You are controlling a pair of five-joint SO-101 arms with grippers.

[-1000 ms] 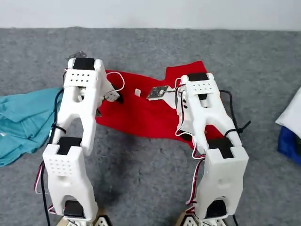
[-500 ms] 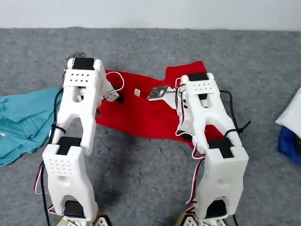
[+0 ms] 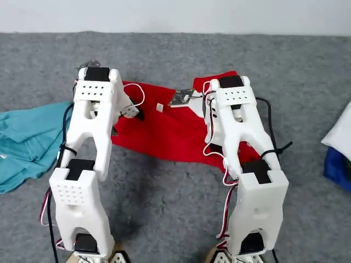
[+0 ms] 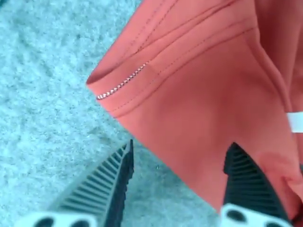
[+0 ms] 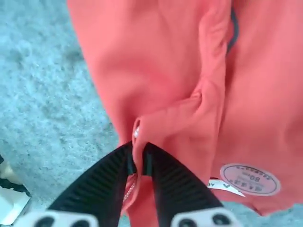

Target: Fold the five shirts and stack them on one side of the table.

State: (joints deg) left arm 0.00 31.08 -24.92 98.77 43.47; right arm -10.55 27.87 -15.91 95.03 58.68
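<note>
A red shirt [image 3: 164, 129] lies spread on the grey carpeted table between my two arms. My left gripper [image 4: 177, 163] is open just above the shirt's hemmed corner [image 4: 123, 82], one finger over carpet, the other over red cloth. My right gripper [image 5: 138, 163] is shut on a pinched fold of the red shirt [image 5: 189, 85], lifting it slightly; a round size label [image 5: 249, 178] shows nearby. In the high view the right arm [image 3: 230, 104] stands over the shirt's far right part and the left arm [image 3: 97, 98] over its left edge.
A teal shirt [image 3: 27, 142] lies crumpled at the left edge. White cloth [image 3: 341, 134] and blue cloth [image 3: 335, 167] sit at the right edge. Bare grey carpet [image 3: 164, 208] stretches between the arm bases and beyond the shirt.
The right arm has shifted a little toward the far side, dragging the pinched red cloth with it. The left arm has stayed in place.
</note>
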